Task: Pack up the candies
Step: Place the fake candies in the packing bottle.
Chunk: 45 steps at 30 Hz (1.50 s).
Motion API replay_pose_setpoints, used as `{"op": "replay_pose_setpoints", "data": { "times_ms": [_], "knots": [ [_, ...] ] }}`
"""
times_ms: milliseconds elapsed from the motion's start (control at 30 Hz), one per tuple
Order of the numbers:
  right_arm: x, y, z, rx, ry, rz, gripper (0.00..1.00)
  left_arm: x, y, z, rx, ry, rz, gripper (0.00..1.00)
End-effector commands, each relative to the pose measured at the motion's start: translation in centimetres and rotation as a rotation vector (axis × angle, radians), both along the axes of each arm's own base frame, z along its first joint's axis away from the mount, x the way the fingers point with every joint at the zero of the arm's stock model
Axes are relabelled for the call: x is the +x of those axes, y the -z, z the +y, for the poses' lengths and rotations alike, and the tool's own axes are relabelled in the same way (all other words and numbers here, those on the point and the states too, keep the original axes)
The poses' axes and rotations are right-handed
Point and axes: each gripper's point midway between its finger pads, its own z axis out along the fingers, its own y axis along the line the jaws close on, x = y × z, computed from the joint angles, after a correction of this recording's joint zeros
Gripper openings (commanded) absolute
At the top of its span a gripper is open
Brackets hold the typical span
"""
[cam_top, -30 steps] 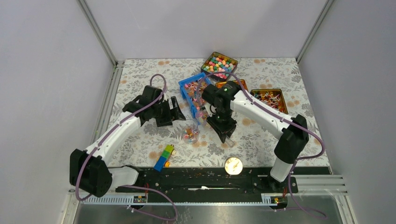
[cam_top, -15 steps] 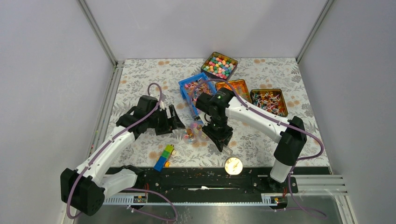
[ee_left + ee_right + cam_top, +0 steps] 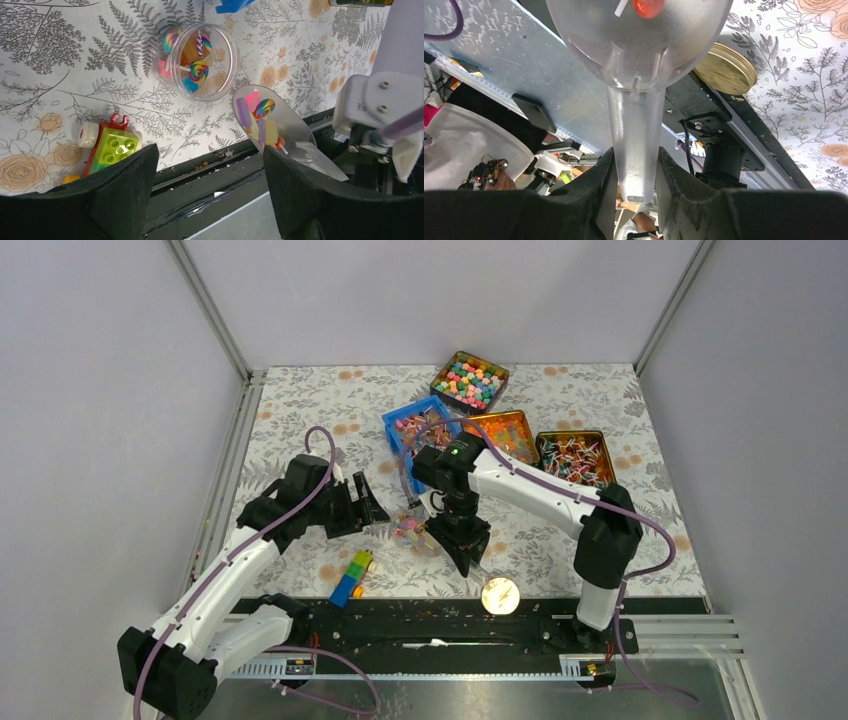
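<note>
Spillage is the likely trouble from here. The right gripper (image 3: 634, 162) is clamped on the handle of a clear plastic scoop (image 3: 296, 125) loaded with candies (image 3: 264, 106) — swirl lollipops and pastel pieces — and the scoop sits just beside a small clear round plastic cup (image 3: 226, 80) that already holds a few. The cup's mouth looks barely wider than the scoop, so a quick or off-centre tip could scatter sweets over the flowered tablecloth (image 3: 50, 50). The left gripper (image 3: 208, 150) hovers near the cup with its fingers spread wide, gripping nothing — unless it steadies that light cup, a knock from the scoop would probably shove or topple it.
</note>
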Motion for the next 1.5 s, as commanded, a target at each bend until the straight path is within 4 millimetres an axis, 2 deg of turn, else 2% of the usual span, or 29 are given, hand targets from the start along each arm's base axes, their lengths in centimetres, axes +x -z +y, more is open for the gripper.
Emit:
{"op": "replay_pose_setpoints", "data": {
  "times_ms": [0, 333, 533, 733, 1100, 1467],
  "knots": [
    [-0.9, -0.1, 0.9, 0.008, 0.006, 0.067, 0.0, 0.0, -0.5, 0.6, 0.015, -0.025, -0.032, 0.77],
    [0.0, 1.2, 2.9, -0.01, 0.049, 0.129, 0.0, 0.0, -1.0, 1.3, 0.047, -0.037, -0.057, 0.77],
    [0.6, 1.6, 2.6, -0.035, 0.082, 0.149, 0.0, 0.0, -0.8, 1.3, 0.054, -0.033, -0.05, 0.78],
    [1.1, 1.2, 2.6, -0.01, 0.128, 0.205, 0.0, 0.2, -0.6, 1.3, 0.065, -0.034, -0.044, 0.78],
    [-0.2, 0.5, 3.9, 0.048, 0.189, 0.352, 0.0, 0.4, -0.3, 1.4, 0.077, -0.035, -0.039, 0.78],
    [0.9, 0.1, 5.1, 0.083, 0.343, 0.442, 0.0, 0.4, -0.2, 1.3, 0.08, -0.021, -0.037, 0.78]
  ]
}}
